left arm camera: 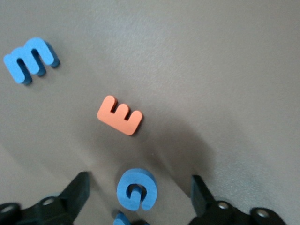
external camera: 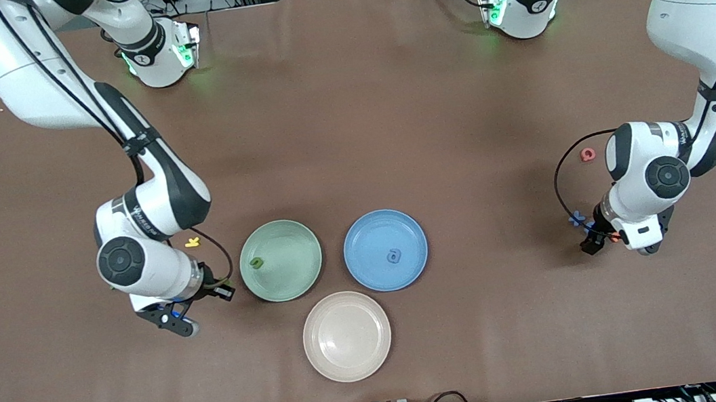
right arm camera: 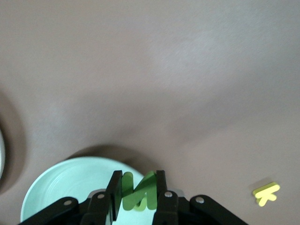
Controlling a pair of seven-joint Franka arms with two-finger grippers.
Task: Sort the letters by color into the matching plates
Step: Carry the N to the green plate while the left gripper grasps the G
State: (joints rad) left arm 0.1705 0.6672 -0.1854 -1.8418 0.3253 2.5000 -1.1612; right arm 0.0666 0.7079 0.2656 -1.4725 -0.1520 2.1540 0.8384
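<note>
Brown worktop, cables and shelving along the edge by the arm bases. Green plate and blue plate sit side by side mid-worktop, each with one matching letter in it: green letter, blue letter. Beige plate is nearer the front camera.

Right gripper is clamped on a green N, up over the worktop at the green plate's rim; yellow letter lies on the worktop nearby.

Left gripper is spread wide, low at the left arm's end, a blue G between its fingers, not gripped. Orange E and blue M lie close by.
</note>
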